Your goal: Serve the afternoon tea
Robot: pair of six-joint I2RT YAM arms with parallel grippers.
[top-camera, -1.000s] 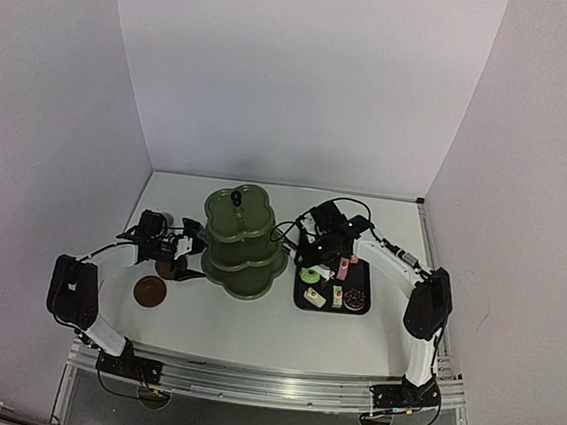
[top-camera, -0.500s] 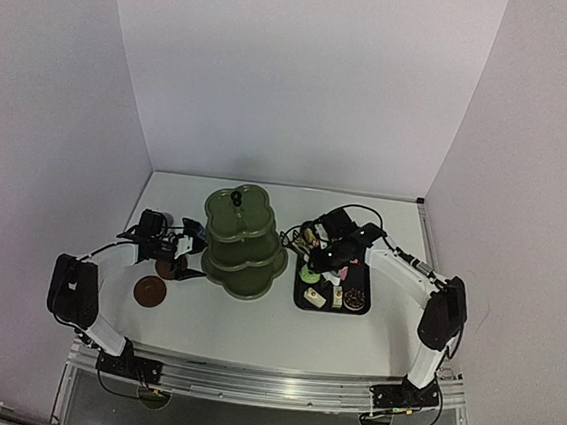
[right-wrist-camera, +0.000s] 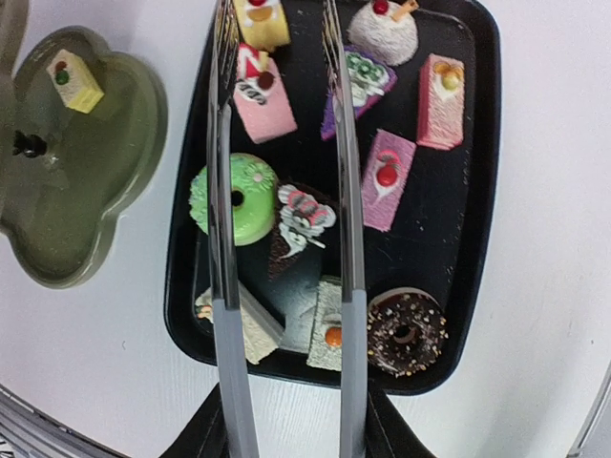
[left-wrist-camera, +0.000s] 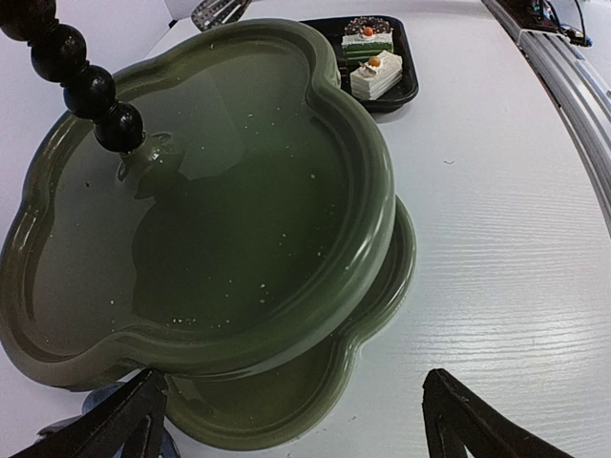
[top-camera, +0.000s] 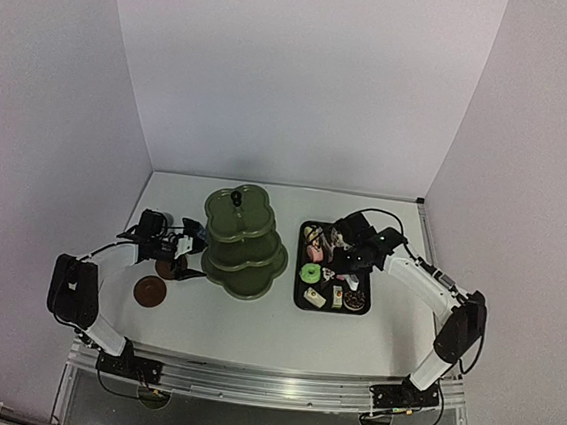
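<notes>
The dark green three-tier stand [top-camera: 245, 244] stands mid-table and fills the left wrist view [left-wrist-camera: 239, 191]. My left gripper [top-camera: 195, 253] [left-wrist-camera: 291, 415] is open at the stand's left side, level with its lower tiers and holding nothing. My right gripper [top-camera: 347, 259] [right-wrist-camera: 286, 434] is shut on the metal tongs [right-wrist-camera: 344, 191], which hang open above the black tray [right-wrist-camera: 458, 239] of pastries. Nothing sits between the tong tips. Below them lie a green doughnut [right-wrist-camera: 239, 200] and a chocolate doughnut [right-wrist-camera: 406, 332]. One yellow cake cube [right-wrist-camera: 74, 81] rests on a stand tier [right-wrist-camera: 86, 181].
One brown saucer [top-camera: 149, 291] lies at the front left; another [top-camera: 168, 267] is partly under my left gripper. The tray [top-camera: 367, 281] sits just right of the stand. White walls close off three sides. The table's near edge has a metal rail [left-wrist-camera: 563, 67].
My right arm has shifted slightly rightward above the tray, still carrying the tongs. The left arm has stayed where it was.
</notes>
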